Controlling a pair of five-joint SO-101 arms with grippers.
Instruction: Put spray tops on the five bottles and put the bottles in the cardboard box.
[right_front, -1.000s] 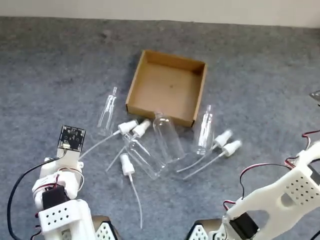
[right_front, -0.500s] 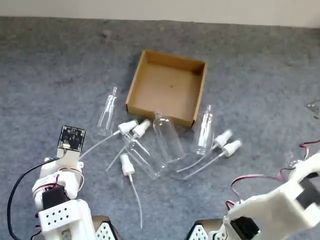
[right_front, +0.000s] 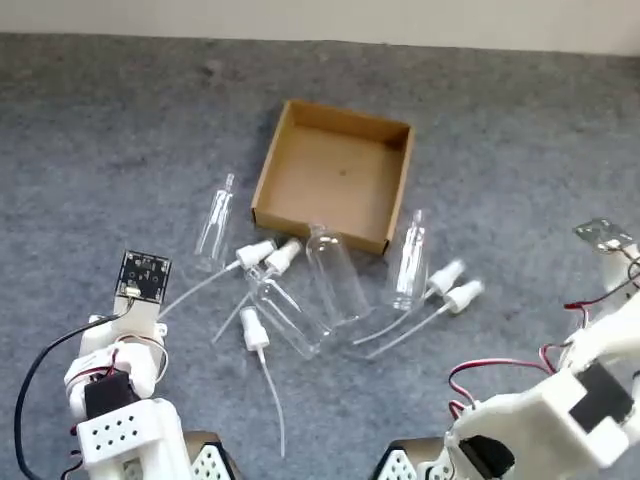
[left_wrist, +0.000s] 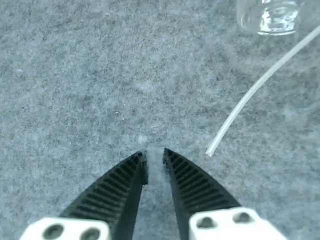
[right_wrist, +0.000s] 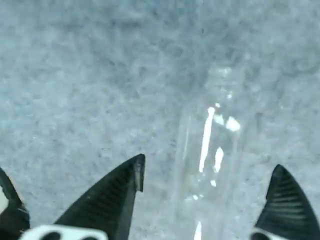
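Right gripper (right_wrist: 208, 165): jaws wide, straddling clear plastic bottle (right_wrist: 210, 150) lying on grey felt desk (right_wrist: 75, 75), apparently for grasping. Left gripper (left_wrist: 155, 152): jaws narrow, empty.

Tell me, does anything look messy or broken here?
Nothing looks broken. It is messy, though: the bottles lie tipped on their sides, jumbled with the loose spray tops on the table beside the cardboard box, not inside it.
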